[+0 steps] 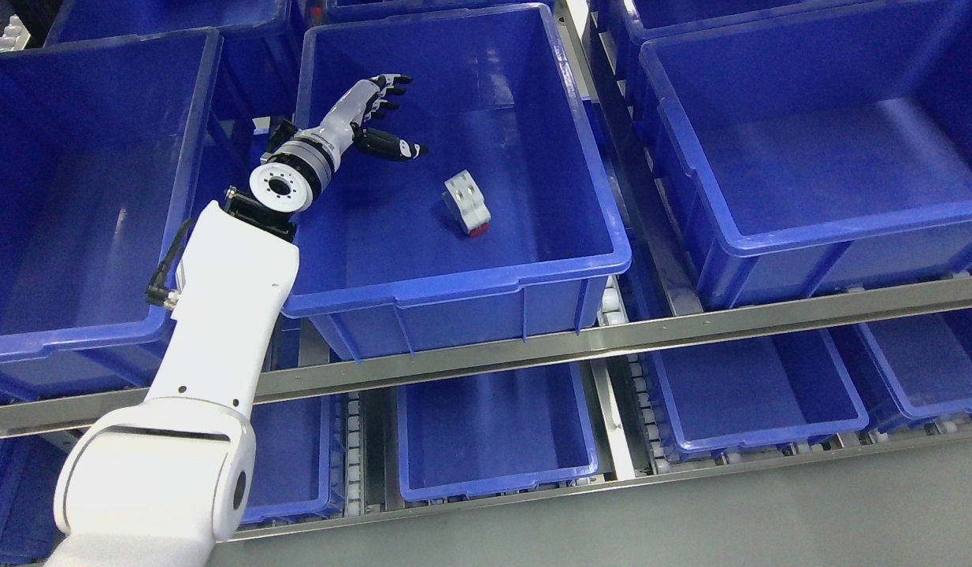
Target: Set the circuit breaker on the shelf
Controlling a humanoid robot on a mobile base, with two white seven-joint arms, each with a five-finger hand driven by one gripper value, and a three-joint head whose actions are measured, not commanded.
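Note:
A small white circuit breaker (466, 203) with a red end lies on the floor of the middle blue bin (588, 189) on the upper shelf level. My left hand (385, 110) hovers over the bin's left part, up and to the left of the breaker and apart from it. Its fingers are spread and hold nothing. The white left arm comes in from the lower left and crosses the bin's left wall. The right arm is out of view.
Blue bins stand on both sides: one at the left (84, 197) and one at the right (817, 150). A metal shelf rail (612, 339) runs along the front. More blue bins (494, 429) sit on the lower level, above grey floor.

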